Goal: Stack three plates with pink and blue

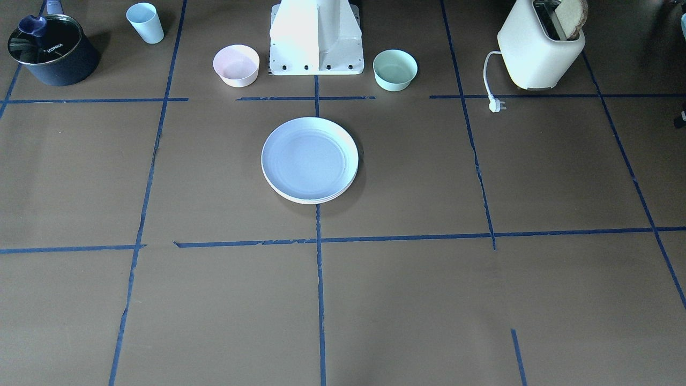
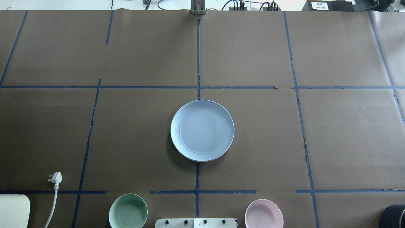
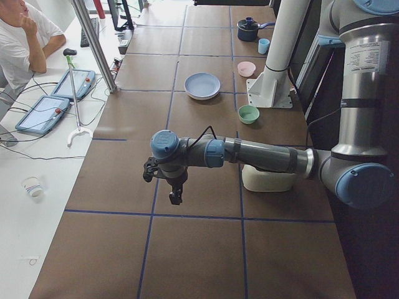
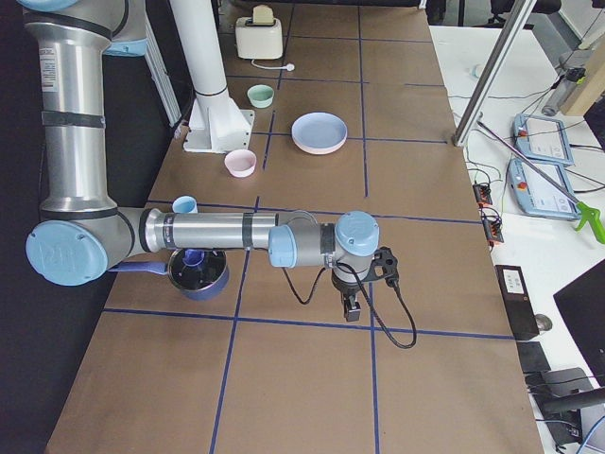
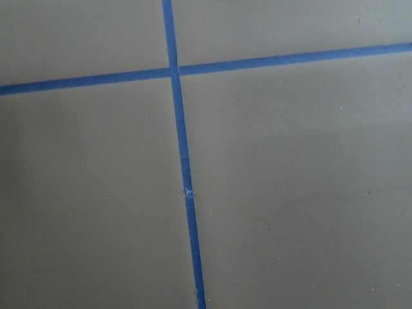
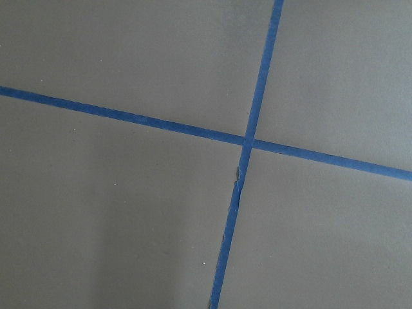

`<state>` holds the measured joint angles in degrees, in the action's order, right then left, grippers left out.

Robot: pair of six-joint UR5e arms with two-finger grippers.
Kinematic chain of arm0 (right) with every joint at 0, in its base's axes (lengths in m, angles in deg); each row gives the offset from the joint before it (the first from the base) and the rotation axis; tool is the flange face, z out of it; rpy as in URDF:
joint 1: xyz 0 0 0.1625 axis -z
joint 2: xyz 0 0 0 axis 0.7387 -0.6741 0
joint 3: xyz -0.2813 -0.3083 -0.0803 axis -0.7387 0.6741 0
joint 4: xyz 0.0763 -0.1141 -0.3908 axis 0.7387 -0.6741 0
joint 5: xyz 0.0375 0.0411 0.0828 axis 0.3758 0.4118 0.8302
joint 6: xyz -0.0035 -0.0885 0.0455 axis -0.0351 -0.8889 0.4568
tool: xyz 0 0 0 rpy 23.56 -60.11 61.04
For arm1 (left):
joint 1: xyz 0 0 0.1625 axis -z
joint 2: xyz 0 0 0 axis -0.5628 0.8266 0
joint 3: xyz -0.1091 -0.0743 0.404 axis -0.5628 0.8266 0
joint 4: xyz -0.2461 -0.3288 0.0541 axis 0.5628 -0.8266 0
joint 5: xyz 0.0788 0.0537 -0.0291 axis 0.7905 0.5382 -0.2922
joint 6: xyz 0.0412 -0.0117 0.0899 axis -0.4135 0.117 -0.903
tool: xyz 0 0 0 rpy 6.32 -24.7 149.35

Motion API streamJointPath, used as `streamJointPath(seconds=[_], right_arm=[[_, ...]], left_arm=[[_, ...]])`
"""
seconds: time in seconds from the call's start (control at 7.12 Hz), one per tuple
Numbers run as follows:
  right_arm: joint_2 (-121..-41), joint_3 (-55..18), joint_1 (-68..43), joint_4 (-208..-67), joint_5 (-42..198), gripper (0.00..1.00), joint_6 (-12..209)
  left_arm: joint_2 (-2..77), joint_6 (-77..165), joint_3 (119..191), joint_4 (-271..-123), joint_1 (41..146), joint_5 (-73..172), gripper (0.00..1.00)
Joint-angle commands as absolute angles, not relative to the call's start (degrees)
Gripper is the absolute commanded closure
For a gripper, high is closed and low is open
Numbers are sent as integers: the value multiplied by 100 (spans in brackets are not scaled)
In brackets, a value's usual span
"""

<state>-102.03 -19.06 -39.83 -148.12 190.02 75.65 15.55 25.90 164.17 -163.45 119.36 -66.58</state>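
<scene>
The light blue plate [image 1: 310, 160] lies on top of a stack at the table's middle, also seen in the overhead view [image 2: 202, 129]. Two pale rims [image 1: 316, 200] show under its near edge; I cannot tell their colours. My left gripper [image 3: 176, 198] shows only in the exterior left view, hanging above the table far from the stack [image 3: 202, 85]. My right gripper [image 4: 351, 309] shows only in the exterior right view, also far from the stack [image 4: 319, 132]. I cannot tell whether either is open or shut. Both wrist views show only brown paper and blue tape.
A small pink bowl [image 1: 236, 65] and a mint-green bowl [image 1: 395, 69] flank the robot base [image 1: 316, 37]. A toaster [image 1: 541, 45] with its plug [image 1: 496, 104], a dark pot [image 1: 51, 48] and a blue cup [image 1: 145, 22] stand along the robot's side.
</scene>
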Motion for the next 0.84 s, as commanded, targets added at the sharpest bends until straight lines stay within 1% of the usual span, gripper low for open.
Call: streamJointPath(seconds=[0.0,0.42,0.7], right_arm=[[-10203,-1912,-3983,-14819,19020,0,7565],[-10203,-1912,-3983,-14811,19029,0,7573],[-10203,-1947,-3983,-14811,19029,0,7582]], left_arm=[[1484,2605,16391,-16496,11942,-6643,0],[1501,2631,16197,-16567,12020,-6652,0],[1493,2561,16249,-16541,12406,-6661,0]])
